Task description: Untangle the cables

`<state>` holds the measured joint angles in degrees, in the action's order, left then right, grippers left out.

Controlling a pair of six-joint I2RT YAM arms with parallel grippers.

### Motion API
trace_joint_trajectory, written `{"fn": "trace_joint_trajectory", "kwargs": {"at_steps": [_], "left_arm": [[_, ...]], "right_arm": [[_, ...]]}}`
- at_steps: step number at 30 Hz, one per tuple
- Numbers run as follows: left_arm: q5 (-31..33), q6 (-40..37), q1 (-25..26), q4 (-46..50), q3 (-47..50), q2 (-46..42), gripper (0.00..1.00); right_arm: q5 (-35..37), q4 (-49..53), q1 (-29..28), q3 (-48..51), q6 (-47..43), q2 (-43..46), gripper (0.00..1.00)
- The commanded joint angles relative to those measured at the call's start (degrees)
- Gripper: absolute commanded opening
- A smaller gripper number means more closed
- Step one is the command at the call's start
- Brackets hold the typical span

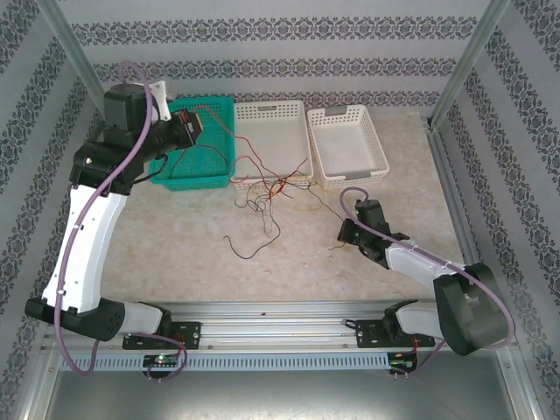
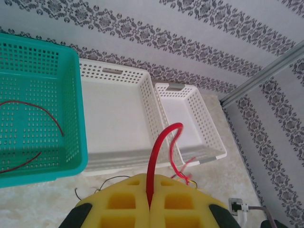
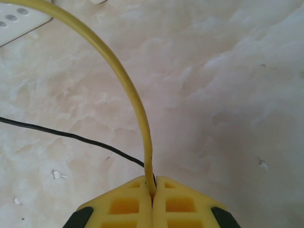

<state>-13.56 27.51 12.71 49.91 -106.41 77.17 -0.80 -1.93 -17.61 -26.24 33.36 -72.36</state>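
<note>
Teal basket (image 1: 210, 166) at 10 o'clock: 1 red wire (image 2: 45, 111) looped inside. 2 white baskets (image 1: 273, 131) at 12 and 1. Cables (image 1: 262, 191): tangled on table (image 1: 175, 236) at the white rims, centre. Left gripper (image 2: 149, 190): raised over teal basket, clamped on red cable (image 2: 159, 152). Right gripper (image 3: 153, 184): low at 4 o'clock, pinched on yellow cable (image 3: 124, 80). Right wrist view adds black cable (image 3: 71, 136), running to the fingertips, pinched with the yellow.
</note>
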Motion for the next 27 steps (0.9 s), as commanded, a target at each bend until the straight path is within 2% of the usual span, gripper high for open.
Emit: {"fn": "trace_joint_trajectory", "kwargs": {"at_steps": [1,16,27], "left_arm": [[-0.7,2.5,-1.4,-2.1,-1.7,-2.4,0.00],[-1.5,8.5,-4.4,-7.1,2.5,-9.5,0.00],[-11.7,14.1,-3.8,-17.7,25.9,-13.8,0.00]], "right_arm": [[2.7,2.1,1.0,0.0,1.7,1.3,0.00],[2.7,2.2,4.5,1.4,3.6,2.2,0.00],[-5.4,-3.0,3.3,0.4,3.0,-0.9,0.00]]}}
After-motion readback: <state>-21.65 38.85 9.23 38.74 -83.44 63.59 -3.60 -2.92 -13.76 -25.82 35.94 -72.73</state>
